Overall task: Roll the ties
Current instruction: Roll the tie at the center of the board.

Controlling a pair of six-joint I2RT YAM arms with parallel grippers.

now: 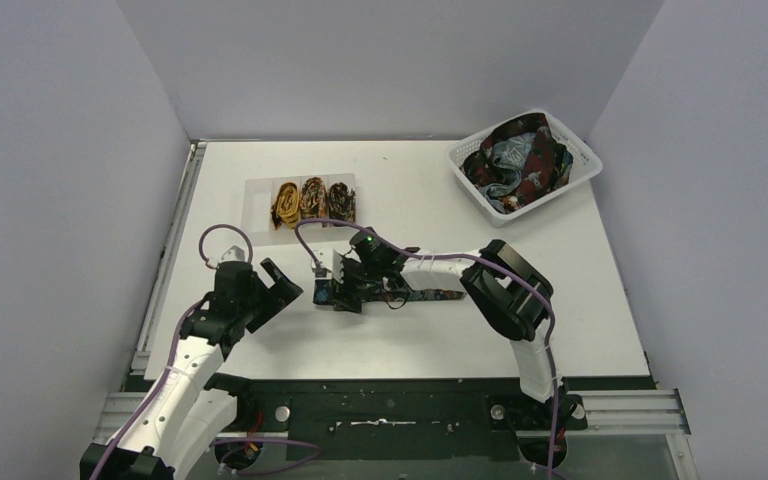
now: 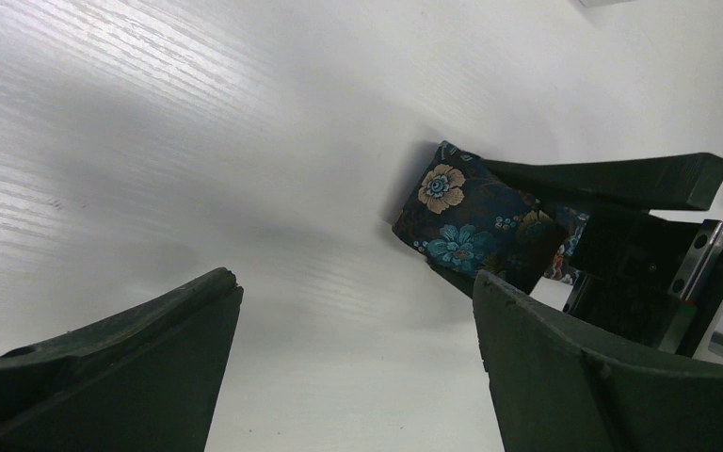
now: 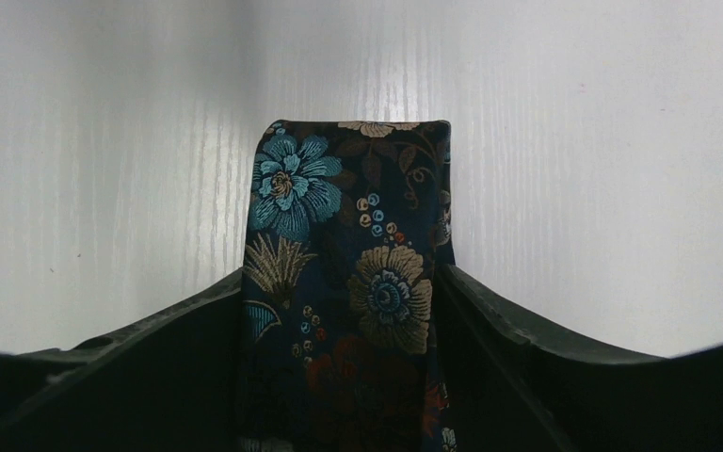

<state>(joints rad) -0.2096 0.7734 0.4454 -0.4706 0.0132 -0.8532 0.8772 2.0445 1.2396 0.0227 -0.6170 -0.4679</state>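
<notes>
The right pincer [image 3: 344, 282] is partly closed across the width of a dark floral tie [image 3: 339, 188]. In the right wrist view each finger's inner face lies against one edge of the cloth, so I take it as gripped, though only lightly. The tie's end sticks out past the fingertips and lies flat on the white worktop [image 3: 104, 141]. From the left wrist view that end looks doubled over into a thick wedge, possibly the first turn of a roll. The rest of the tie trails toward the right arm's base.

The left pincer [image 2: 356, 292] is wide open and holds nothing, near that folded end without touching it.

The fabric looks light, soft and limp, with a woven sheen that is probably slick against hard fingers. Squeezed across its width it would likely buckle rather than resist. The folded end seems the better place to take hold, since the layers there give some body (a single layer would just crumple). The tail has to slide freely while the roll is wound. The likely failure is the coil springing loose once let go.

Farther back, three rolled ties [image 1: 312, 199] sit in a row. At the far right corner a white basket [image 1: 588, 160] holds a heap of loose ties [image 1: 520, 160].
</notes>
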